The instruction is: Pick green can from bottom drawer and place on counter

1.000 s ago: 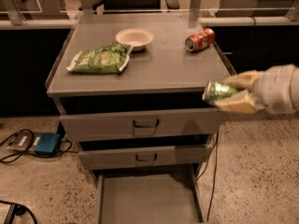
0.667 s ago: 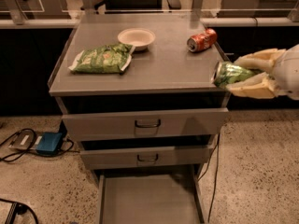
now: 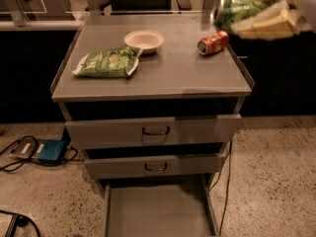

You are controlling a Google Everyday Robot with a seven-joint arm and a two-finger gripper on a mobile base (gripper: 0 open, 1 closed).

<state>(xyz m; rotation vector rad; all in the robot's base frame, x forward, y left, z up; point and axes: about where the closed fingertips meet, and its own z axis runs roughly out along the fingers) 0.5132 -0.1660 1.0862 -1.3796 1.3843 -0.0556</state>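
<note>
My gripper point(image 3: 249, 15) is at the top right of the camera view, high above the front right side of the counter point(image 3: 163, 68). Its pale fingers point(image 3: 269, 21) are shut on the green can point(image 3: 236, 6), which lies on its side in the air, blurred by motion. The bottom drawer point(image 3: 158, 212) is pulled open below the two upper drawers and its grey floor is bare.
On the counter lie an orange-red can point(image 3: 213, 42) on its side at the back right, a white bowl point(image 3: 143, 40) at the back middle and a flat green snack bag point(image 3: 108, 62) at the left. Cables and a blue box point(image 3: 51, 151) lie on the floor at left.
My gripper has lifted the green can from beside the cabinet's right front edge almost straight up, to high above the counter's front right side.
</note>
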